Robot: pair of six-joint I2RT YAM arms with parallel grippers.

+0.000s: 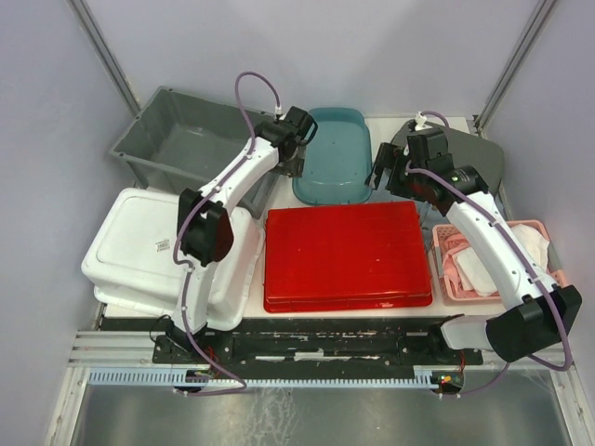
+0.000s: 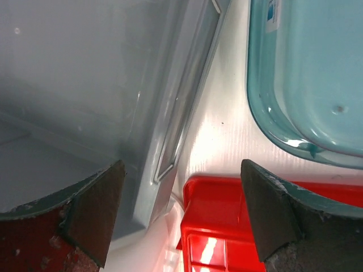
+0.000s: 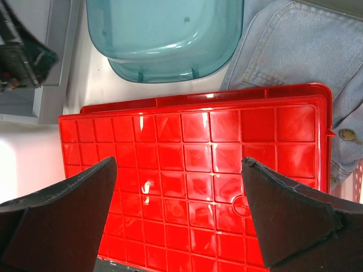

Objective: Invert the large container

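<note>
The grey bin (image 1: 191,149) sits upright and open-mouthed. It looks like the large container to be turned, though the white container (image 1: 149,243) nearby is as big and seems to lie bottom-up already.

The left gripper (image 2: 181,170) is spread wide and holds nothing. In its wrist view the bin's wall runs under and beyond one finger (image 2: 91,209), with its rim between the two. The teal tub (image 2: 306,79) lies beyond the other finger, with a strip of bare table (image 2: 221,113) in the gap between them. A corner of the red tray (image 2: 238,221) pokes in near the fingertips.

The right gripper (image 3: 178,164) is also released and empty. It hangs over the ribbed red tray, with the teal tub ahead of its fingertips and a denim garment (image 3: 295,51) off to one side.

The main risk is crowding.
- **Missed rim:** The left fingers straddle the gap rather than the bin's rim, so closing here would probably catch nothing or nip the red tray's corner.
- **One-sided lift:** The bin is wide and its plastic looks smooth, so a pinch on one edge could let it swing or slip partway through the flip.
- **No room to roll:** The teal tub, red tray and white container all sit close by, so the bin may strike or shove them or come down across them.
- **Arm collision:** The two arms are near each other and could collide.
</note>
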